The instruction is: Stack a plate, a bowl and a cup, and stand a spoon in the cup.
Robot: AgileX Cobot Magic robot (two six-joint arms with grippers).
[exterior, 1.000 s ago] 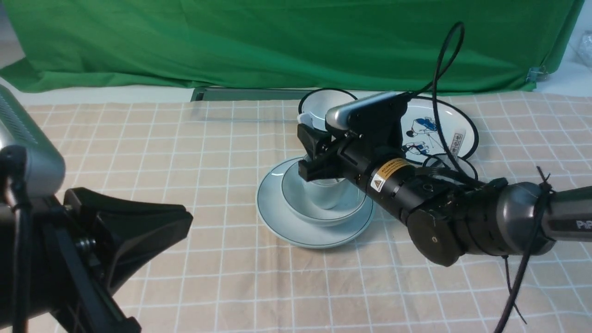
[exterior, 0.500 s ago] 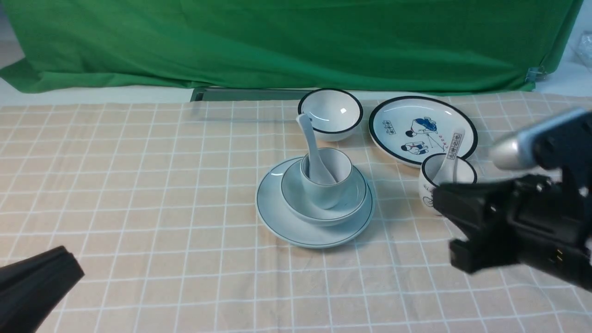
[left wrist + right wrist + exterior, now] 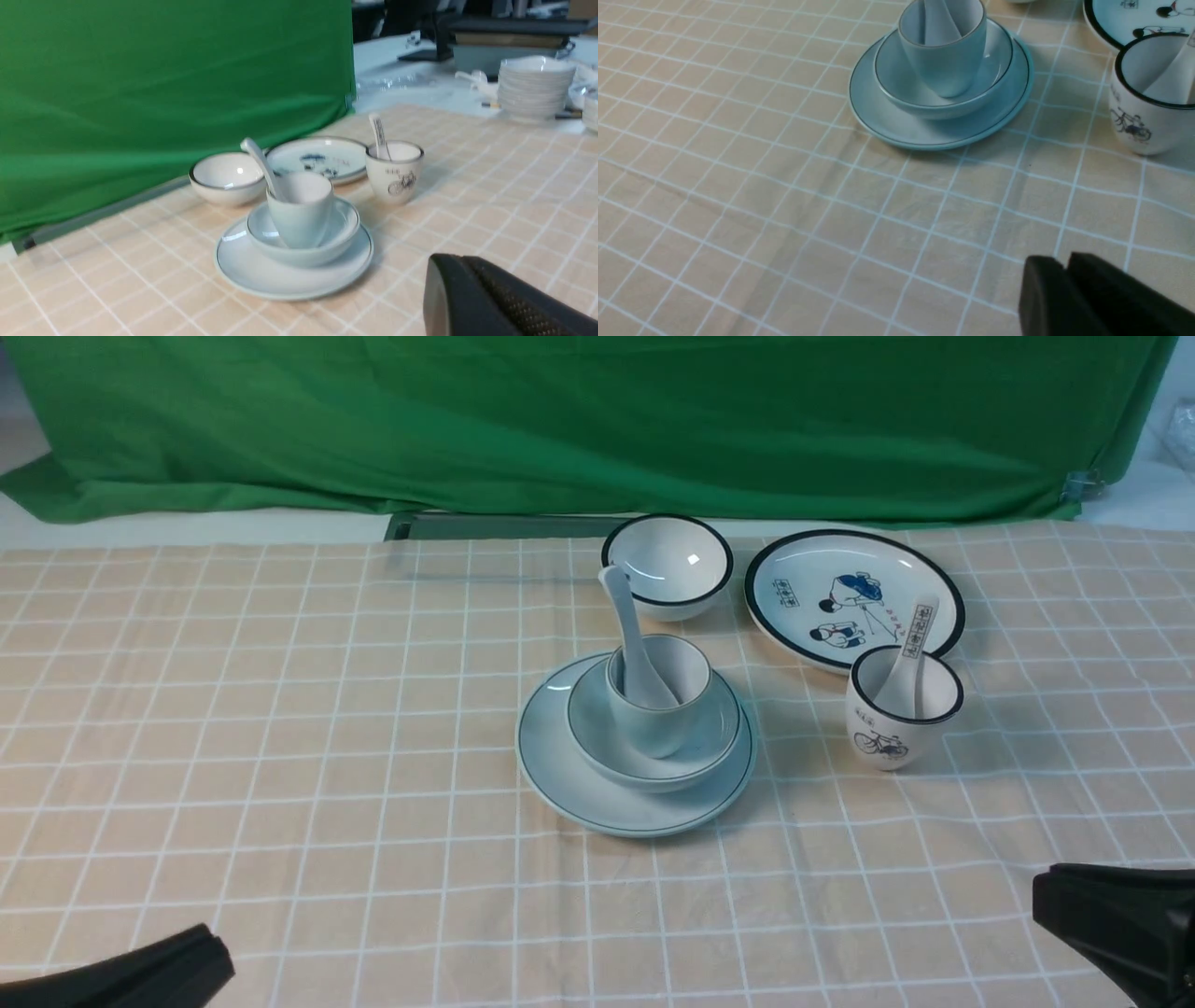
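The pale blue plate (image 3: 579, 793) lies mid-table with the bowl (image 3: 719, 737) on it and the cup (image 3: 653, 728) upright in the bowl. The spoon (image 3: 624, 607) stands in the cup, its handle leaning up toward the back left. The left wrist view shows the same stack: plate (image 3: 252, 275), bowl (image 3: 345, 228), cup (image 3: 299, 224), spoon (image 3: 259, 158). My left gripper (image 3: 210, 952) is shut and empty at the front left corner. My right gripper (image 3: 1041, 896) sits at the front right, its fingers together (image 3: 1057, 268) with nothing between them, well clear of the stack.
Behind the stack stands a black-rimmed white bowl (image 3: 667, 565), with a cartoon plate (image 3: 812, 616) to its right. A bicycle cup (image 3: 887, 733) holds a printed spoon (image 3: 910, 653). A green cloth hangs along the back. A pile of white dishes (image 3: 532, 86) stands off the checked cloth.
My right arm has drawn back from over the cup to the front right, jaws closing, leaving the spoon standing in the cup. The left arm has dropped toward the front left corner.
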